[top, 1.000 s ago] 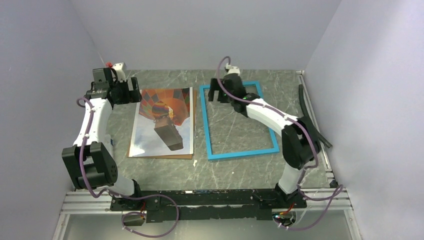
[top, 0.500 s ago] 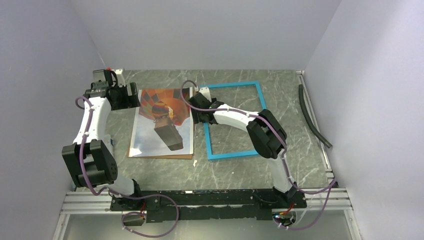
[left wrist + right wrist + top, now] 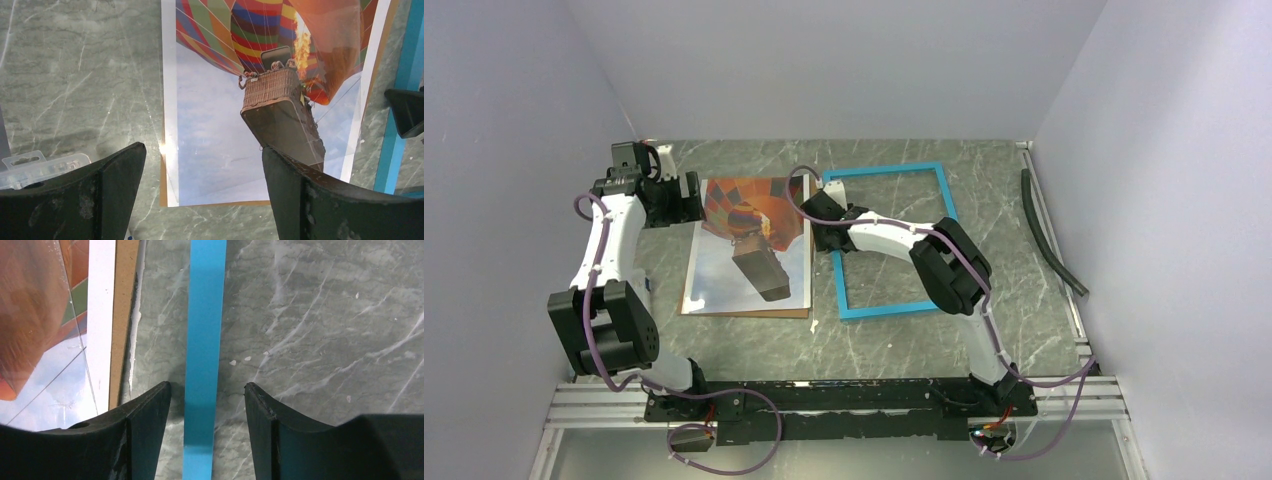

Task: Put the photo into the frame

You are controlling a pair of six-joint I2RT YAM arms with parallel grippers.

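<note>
The photo [image 3: 749,250] of a hot air balloon lies face up on the table's left half, on a brown backing panel [image 3: 744,313]. In the left wrist view the photo [image 3: 210,125] sits under my left gripper [image 3: 202,149], which hovers open above its near left corner with nothing between its fingers. The frame [image 3: 904,308], a thin blue rim, lies flat to the right of the photo. My right gripper [image 3: 821,215] is down at its left rim. In the right wrist view the right gripper [image 3: 206,385] straddles the frame [image 3: 205,315], open, with a gap on each side.
A black hose [image 3: 1049,235] lies along the right wall. A clear plastic packet [image 3: 40,167] rests left of the photo. The backing panel's edge [image 3: 125,315] runs close beside the frame's left rim. Walls close in on three sides.
My right arm swung from the frame's far rim to its left rim and came down, its jaws narrowing around the rim. The left gripper shifted slightly over the photo.
</note>
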